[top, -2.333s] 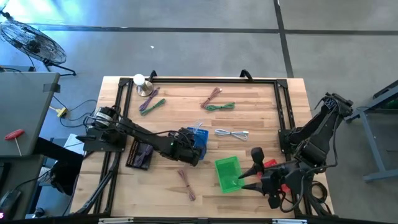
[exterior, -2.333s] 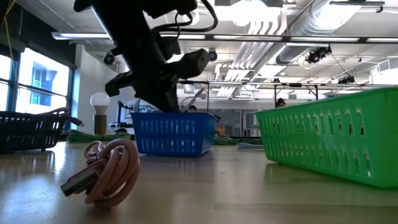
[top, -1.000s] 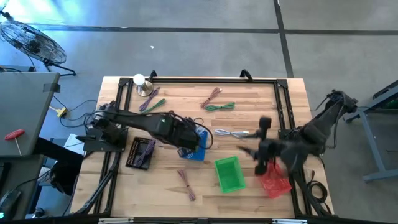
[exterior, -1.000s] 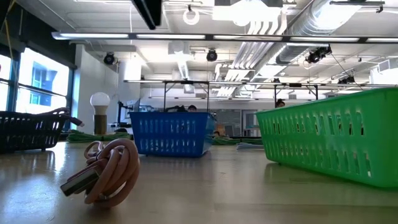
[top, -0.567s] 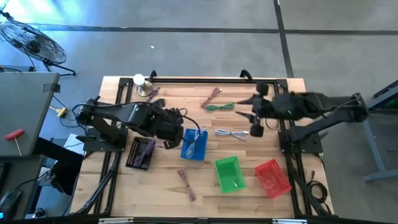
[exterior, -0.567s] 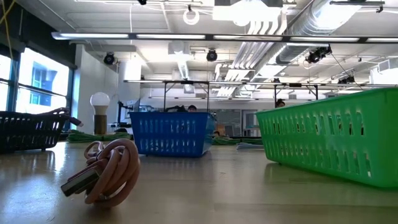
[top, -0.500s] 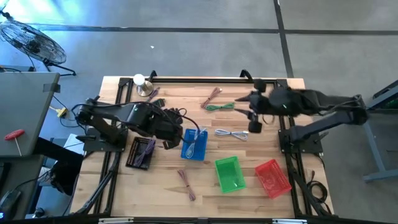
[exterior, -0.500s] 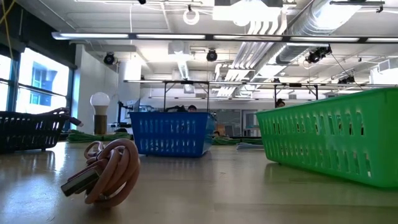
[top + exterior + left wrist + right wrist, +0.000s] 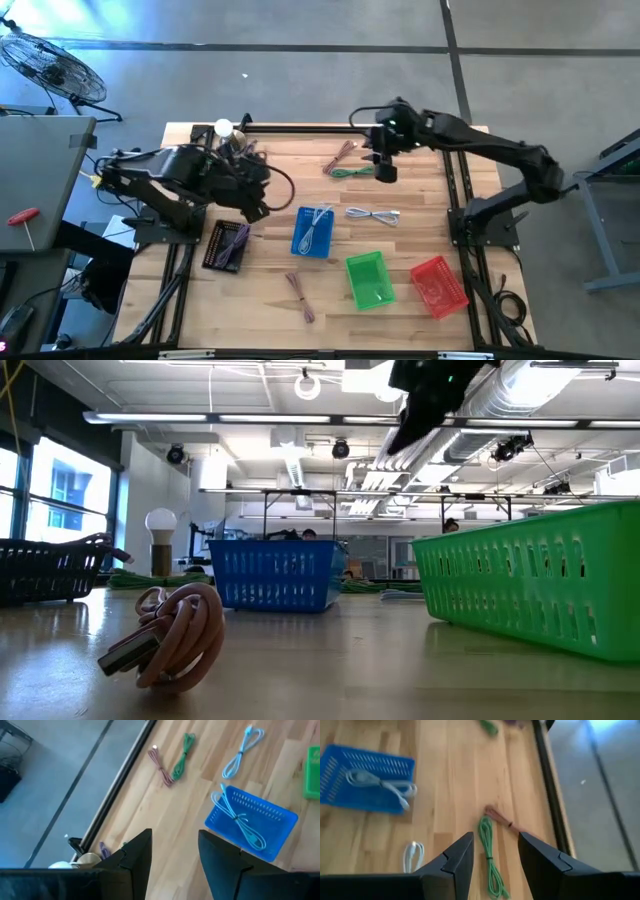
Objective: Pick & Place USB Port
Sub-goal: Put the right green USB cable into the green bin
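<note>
Several coiled cables lie on the wooden table. One pale cable lies inside the blue basket. A white cable, a green cable and a pink cable lie flat on the wood. My left gripper hangs open above the table, left of the blue basket, with nothing between its fingers. My right gripper hovers open over the far side, above the green cable and beside the pink cable.
A green basket and a red basket stand near the front right. A black basket holds a purple cable at the left. Another pink cable lies near the front edge. A lamp stands at the far left corner.
My right gripper has swung from above the red basket toward the table's far edge and leftward, ending over the green cable. My left gripper has drawn back from over the blue basket toward the table's left, leaving the pale cable lying in that basket.
</note>
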### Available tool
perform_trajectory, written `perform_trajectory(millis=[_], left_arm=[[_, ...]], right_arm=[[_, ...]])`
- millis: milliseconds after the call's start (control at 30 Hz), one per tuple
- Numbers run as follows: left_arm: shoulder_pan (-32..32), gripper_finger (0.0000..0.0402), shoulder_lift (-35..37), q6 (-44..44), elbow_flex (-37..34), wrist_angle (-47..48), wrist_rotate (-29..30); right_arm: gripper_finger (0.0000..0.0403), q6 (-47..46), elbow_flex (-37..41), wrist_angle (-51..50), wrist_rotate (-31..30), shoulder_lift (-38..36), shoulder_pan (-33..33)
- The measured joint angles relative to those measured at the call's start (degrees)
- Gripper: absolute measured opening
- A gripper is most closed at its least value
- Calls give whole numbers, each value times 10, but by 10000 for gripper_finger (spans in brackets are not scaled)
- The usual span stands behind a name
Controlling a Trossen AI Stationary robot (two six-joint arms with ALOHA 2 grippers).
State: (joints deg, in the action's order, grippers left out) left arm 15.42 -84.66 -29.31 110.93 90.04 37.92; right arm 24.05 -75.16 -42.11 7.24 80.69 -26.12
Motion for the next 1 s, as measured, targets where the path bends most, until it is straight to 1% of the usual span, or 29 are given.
perform_trajectory(millis=[167, 333, 433, 600, 700, 1000], left_arm=[[0, 154, 29, 6, 0, 0, 20], [0, 154, 50, 10, 0, 0, 46], [0, 154, 60, 9, 0, 0, 49], [0, 154, 63, 1, 0, 0, 43], [0, 154, 62, 3, 0, 0, 33], [0, 154, 61, 4, 0, 0, 32]], right_arm=[[146, 44, 0, 1, 7, 78, -39], [146, 57, 0, 13, 7, 146, -63], [146, 60, 0, 18, 8, 178, -75], [146, 53, 0, 15, 6, 212, -86], [146, 55, 0, 14, 7, 227, -85], [146, 64, 0, 12, 2, 273, -72]])
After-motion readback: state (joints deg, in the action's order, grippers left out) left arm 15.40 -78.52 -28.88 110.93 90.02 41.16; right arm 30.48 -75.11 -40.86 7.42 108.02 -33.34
